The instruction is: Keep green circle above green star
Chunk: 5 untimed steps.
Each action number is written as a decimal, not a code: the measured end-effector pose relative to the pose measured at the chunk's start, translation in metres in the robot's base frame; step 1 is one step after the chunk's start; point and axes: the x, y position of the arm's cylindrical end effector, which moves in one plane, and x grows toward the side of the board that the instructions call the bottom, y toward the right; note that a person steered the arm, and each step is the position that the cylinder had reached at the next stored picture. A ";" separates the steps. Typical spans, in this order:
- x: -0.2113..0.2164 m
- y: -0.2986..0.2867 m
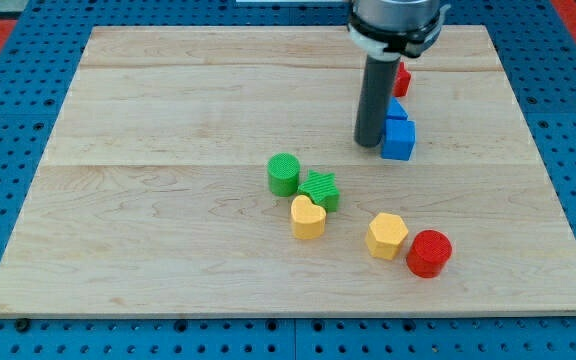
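Rod by the blue blocks, green pair mid-board.
My tip (pixel 369 144) holds nothing, just left of a blue block (pixel 399 139); the green circle (pixel 283 173) touches the green star (pixel 320 189), left and slightly farther, above a yellow heart (pixel 308 216).

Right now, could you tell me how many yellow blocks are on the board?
2. The yellow heart sits just below the green star; the yellow hexagon lies beside the red cylinder. My arm could hide others.
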 end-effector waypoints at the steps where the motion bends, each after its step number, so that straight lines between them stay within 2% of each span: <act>1: -0.001 -0.009; 2: -0.028 -0.099; 3: 0.003 -0.171; 4: 0.052 -0.124; 5: 0.050 -0.075</act>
